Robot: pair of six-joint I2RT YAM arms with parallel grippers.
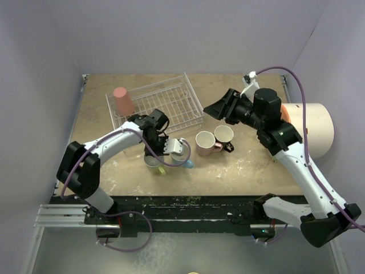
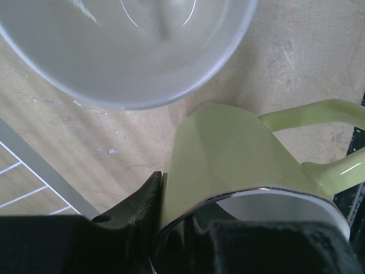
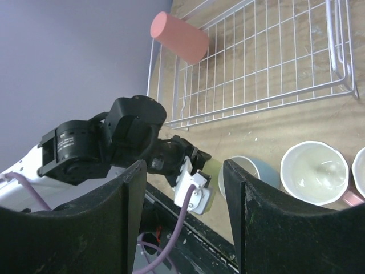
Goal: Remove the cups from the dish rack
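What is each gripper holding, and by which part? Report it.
Left gripper pinches the yellow-green mug by its rim, one finger inside. Right gripper holds nothing.

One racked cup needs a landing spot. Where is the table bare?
Bare: the worn brown tabletop along the near edge, right of the light blue mug and nearer than the pink mug and black mug; also the strip left of the white wire rack. Crowded: just before the rack, where four mugs cluster.

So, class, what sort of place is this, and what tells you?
Probably a robot test cell, not a kitchen: two arms bolted to a worn table, plain walls around it, and a dish rack and mugs as props.
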